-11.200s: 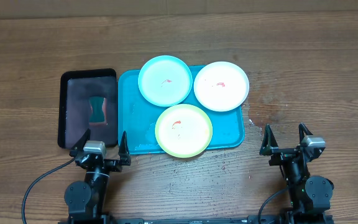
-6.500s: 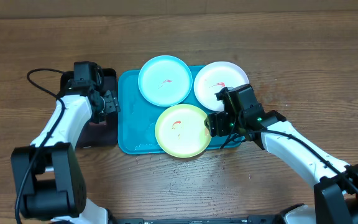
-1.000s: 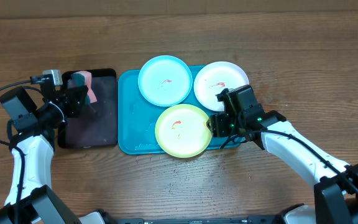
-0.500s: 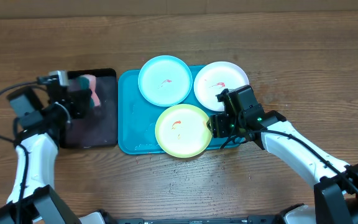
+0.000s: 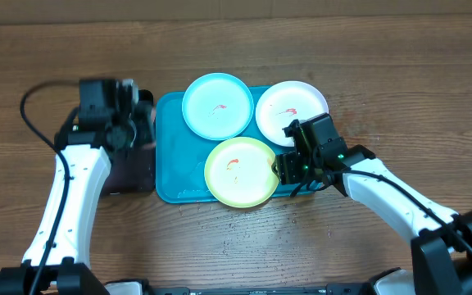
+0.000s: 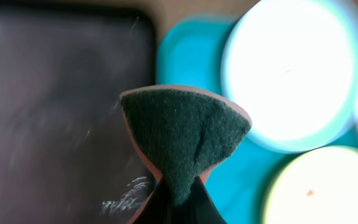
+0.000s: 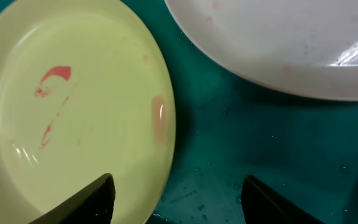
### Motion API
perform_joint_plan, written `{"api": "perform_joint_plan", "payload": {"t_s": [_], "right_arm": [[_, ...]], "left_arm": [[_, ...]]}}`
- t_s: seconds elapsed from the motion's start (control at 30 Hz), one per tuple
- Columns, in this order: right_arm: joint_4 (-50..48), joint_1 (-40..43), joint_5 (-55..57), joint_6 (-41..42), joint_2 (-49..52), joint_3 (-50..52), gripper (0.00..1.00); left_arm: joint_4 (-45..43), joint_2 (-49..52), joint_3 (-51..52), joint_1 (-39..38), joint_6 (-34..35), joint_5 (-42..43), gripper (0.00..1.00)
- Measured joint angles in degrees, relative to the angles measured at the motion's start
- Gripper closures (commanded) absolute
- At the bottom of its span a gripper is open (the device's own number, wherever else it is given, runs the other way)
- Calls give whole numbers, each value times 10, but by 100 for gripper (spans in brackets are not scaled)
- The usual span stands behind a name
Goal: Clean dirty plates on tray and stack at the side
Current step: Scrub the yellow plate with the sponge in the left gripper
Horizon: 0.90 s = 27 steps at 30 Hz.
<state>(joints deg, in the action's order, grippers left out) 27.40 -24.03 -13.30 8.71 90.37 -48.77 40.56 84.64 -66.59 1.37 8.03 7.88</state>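
Observation:
Three plates lie on the turquoise tray (image 5: 173, 156): a light cyan plate (image 5: 217, 105) at the back left, a white plate (image 5: 292, 111) at the back right and a yellow-green plate (image 5: 238, 172) in front, each with red smears. My left gripper (image 6: 178, 200) is shut on a sponge (image 6: 182, 130), green scouring side up. It hangs over the black tray's right side, beside the turquoise tray's left rim. My right gripper (image 7: 179, 202) is open astride the yellow-green plate's right rim (image 7: 166, 124), one finger over the plate, the other over the tray (image 7: 253, 149).
A narrow black tray (image 5: 129, 176) lies left of the turquoise tray, with wet streaks on it (image 6: 126, 193). Bare wooden table (image 5: 400, 90) surrounds both trays. A wet patch marks the wood right of the tray (image 5: 347, 147).
My left arm has swung right with the sponge, from the black tray's left side to its right side near the turquoise tray. The right arm has moved to the yellow-green plate's right rim; the plates have not moved.

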Motion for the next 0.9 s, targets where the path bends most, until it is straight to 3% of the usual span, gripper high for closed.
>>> {"api": "perform_joint_plan", "payload": {"t_s": [0.13, 0.3, 0.63, 0.9], "right_arm": [[1, 0, -3, -4, 27, 0, 37], [1, 0, -4, -10, 39, 0, 61], [-2, 0, -9, -15, 39, 0, 76], [-3, 0, -9, -15, 39, 0, 79]], "left_arm": [[0, -1, -29, -70, 15, 15, 96], [-24, 28, -29, -170, 50, 35, 96], [-104, 167, -29, -312, 125, 82, 96], [-62, 201, -29, -340, 165, 95, 96]]}}
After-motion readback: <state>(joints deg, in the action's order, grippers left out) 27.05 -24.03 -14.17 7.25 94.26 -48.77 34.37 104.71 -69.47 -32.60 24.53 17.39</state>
